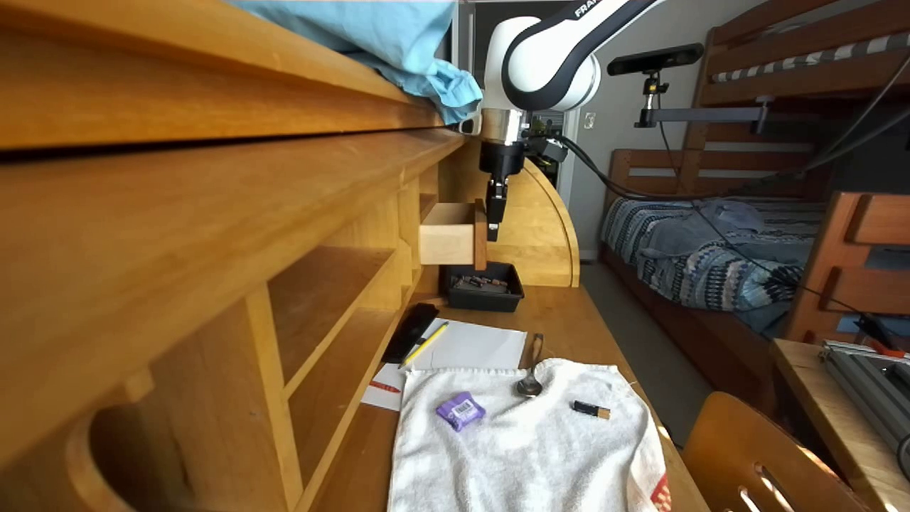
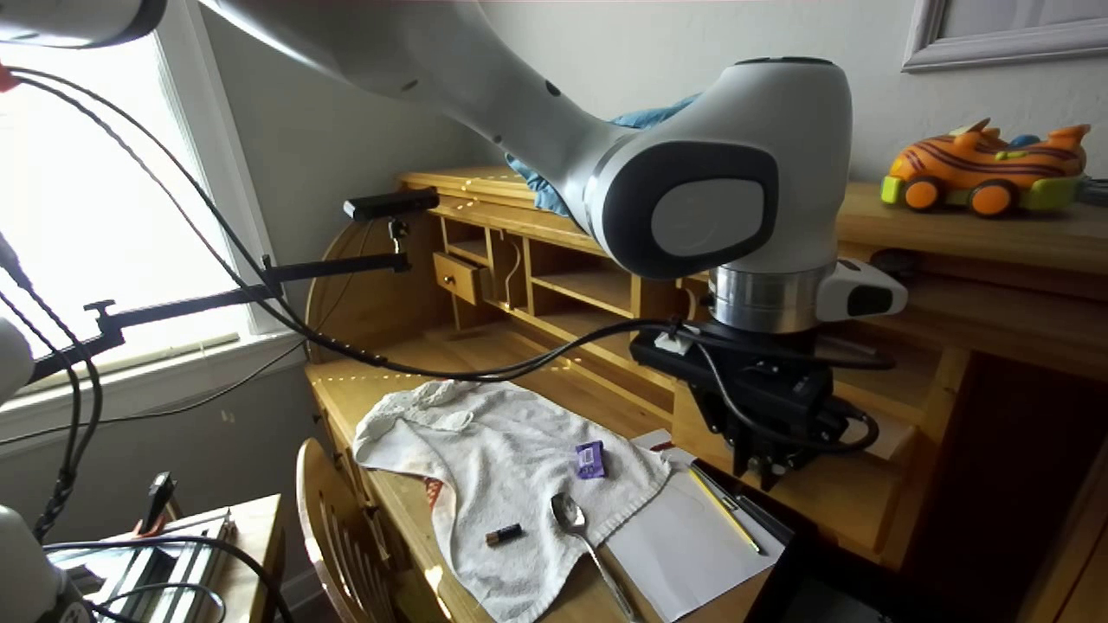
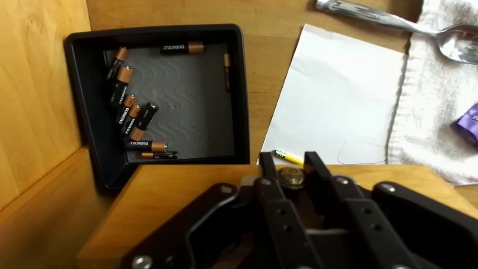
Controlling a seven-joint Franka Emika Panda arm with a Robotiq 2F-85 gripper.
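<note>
Two black fingers (image 3: pixel 267 166) of mine stand narrow about a brass knob (image 3: pixel 292 178), one on either side, the knob filling the gap. Its drawer (image 1: pixel 446 243) juts from the desk (image 1: pixel 558 306), with the front (image 1: pixel 480 245) just beside my fingertips. Below sits a black tray (image 3: pixel 241 123), partly covered by the drawer in my wrist view; batteries (image 3: pixel 145 120) lie loose inside, most of them toward one side. Near the tray I see white paper (image 3: pixel 332 97) with a yellow pencil (image 1: pixel 425 345) on it. Farther along, a spoon (image 1: pixel 529 386) rests its bowl on a towel (image 1: pixel 512 455), where a purple packet (image 1: pixel 461 411) and a lone battery (image 1: pixel 591 409) also lie. A blue cloth (image 1: pixel 398 39) drapes over the desk's top.
</note>
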